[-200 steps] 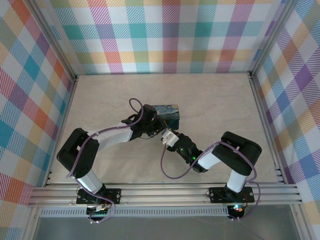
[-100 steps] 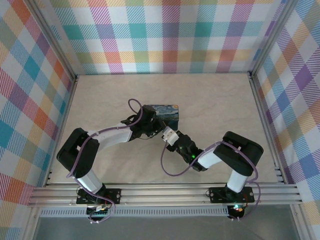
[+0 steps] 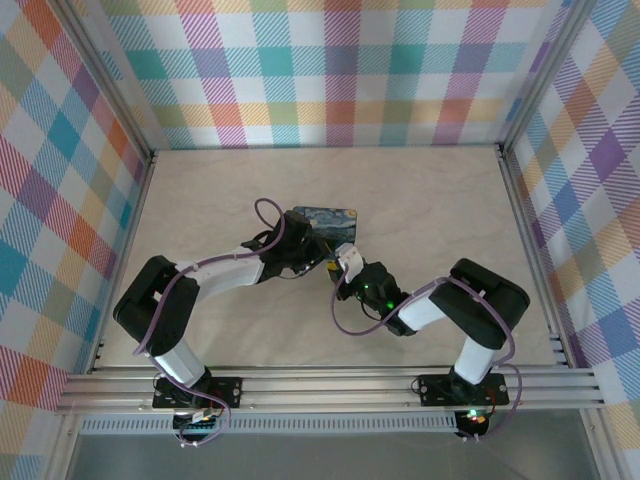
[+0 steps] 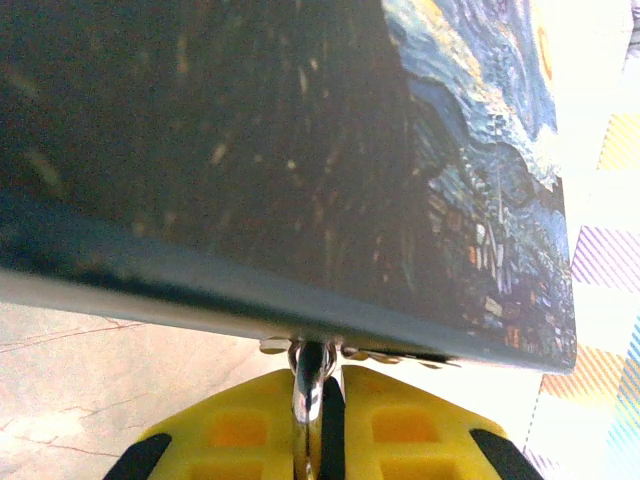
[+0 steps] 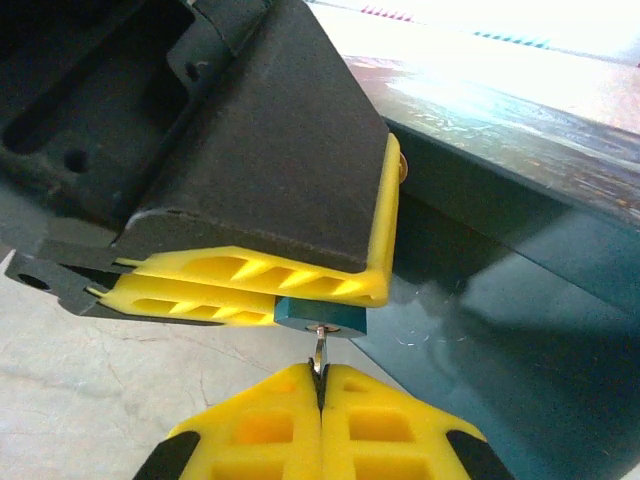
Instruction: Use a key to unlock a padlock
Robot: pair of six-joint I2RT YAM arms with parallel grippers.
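From above, my left pincer (image 3: 308, 258) and right pincer (image 3: 337, 271) meet just in front of the tin (image 3: 325, 222), mid-counter (image 3: 440, 200). The small parts are too tiny to read there.

On the left wrist camera, the left pincer's yellow pads (image 4: 400, 430) are clamped on the padlock (image 4: 311, 378) by its silver shackle, just under the tin's edge.

On the right wrist camera, my right pincer is pressed together on the key (image 5: 319, 350), whose tip sits in the padlock's blue underside.

I judge both grasps and the insertion done. Turning the key and freeing the shackle are left.
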